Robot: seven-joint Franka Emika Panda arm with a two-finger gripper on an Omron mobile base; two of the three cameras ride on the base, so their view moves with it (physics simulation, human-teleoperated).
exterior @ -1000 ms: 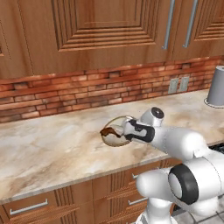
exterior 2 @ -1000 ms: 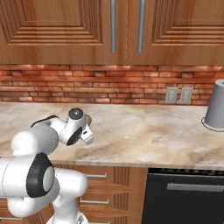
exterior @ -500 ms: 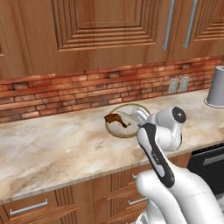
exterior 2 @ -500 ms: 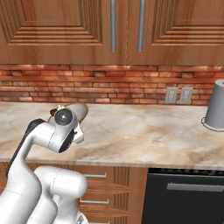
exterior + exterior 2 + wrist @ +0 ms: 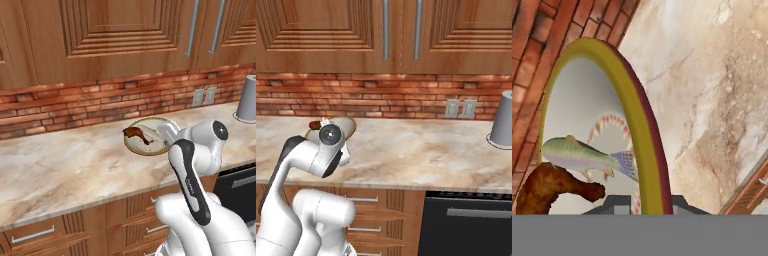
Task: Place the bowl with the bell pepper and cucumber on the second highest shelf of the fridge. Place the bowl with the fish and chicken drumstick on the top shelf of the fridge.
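The bowl (image 5: pixel 150 142) with the fish (image 5: pixel 582 155) and the chicken drumstick (image 5: pixel 136 133) has a yellow rim and a pale inside. It hangs over the marble counter (image 5: pixel 75 170) close to the brick wall. My gripper (image 5: pixel 167 131) is shut on its right rim. In the hand view the rim (image 5: pixel 639 130) runs up between the finger tips of the gripper (image 5: pixel 643 206), with the drumstick (image 5: pixel 552 187) lying below the fish. In the right base view the bowl (image 5: pixel 345 124) peeks out behind my hand. The bowl with the bell pepper and cucumber and the fridge are out of view.
A grey cylinder (image 5: pixel 247 97) (image 5: pixel 503 120) stands on the counter at the far right. Two wall outlets (image 5: pixel 462 108) sit in the brick backsplash. Wooden cabinets hang above, drawers (image 5: pixel 35 235) lie below, and a dark appliance front (image 5: pixel 471 227) sits under the counter at the right.
The arm has folded upward and swung right. The bowl has gone with it, up and to the right toward the brick wall. The jaws stayed shut on the rim.
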